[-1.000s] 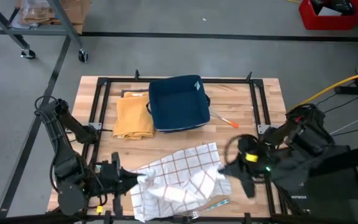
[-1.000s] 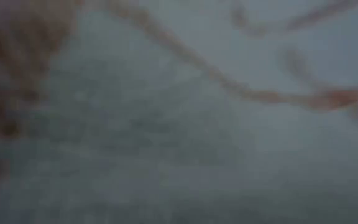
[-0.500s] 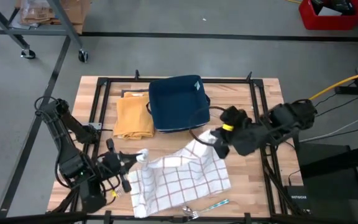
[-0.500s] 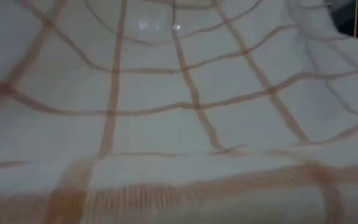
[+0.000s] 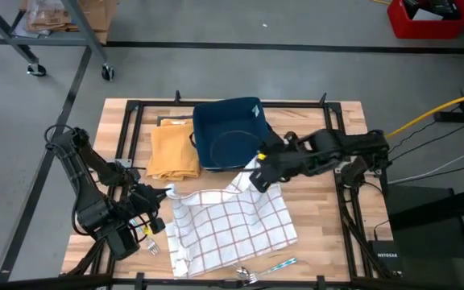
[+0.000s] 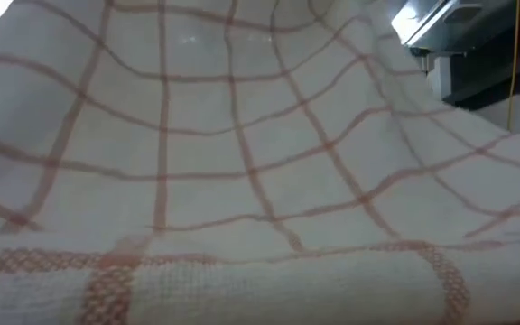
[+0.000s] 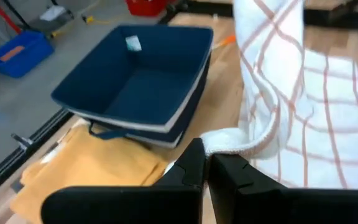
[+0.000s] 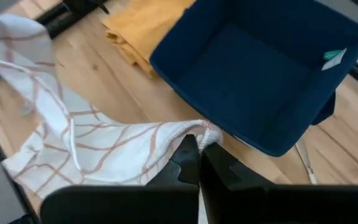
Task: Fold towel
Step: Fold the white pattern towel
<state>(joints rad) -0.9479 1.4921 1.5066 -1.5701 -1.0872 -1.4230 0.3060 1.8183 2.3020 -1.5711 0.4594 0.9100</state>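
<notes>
At frame centre: checked towel (image 5: 232, 225) spread on counter (image 5: 321, 201).
Left hand (image 5: 166, 192): clamped on one corner.
Right hand (image 5: 258, 179): clamped on another.
Advice: keep both corners level, edge taut.

We see even, soft overhead light with faint shadows; the checked towel (image 6: 242, 181) fills the low view, slightly blurred.
</notes>
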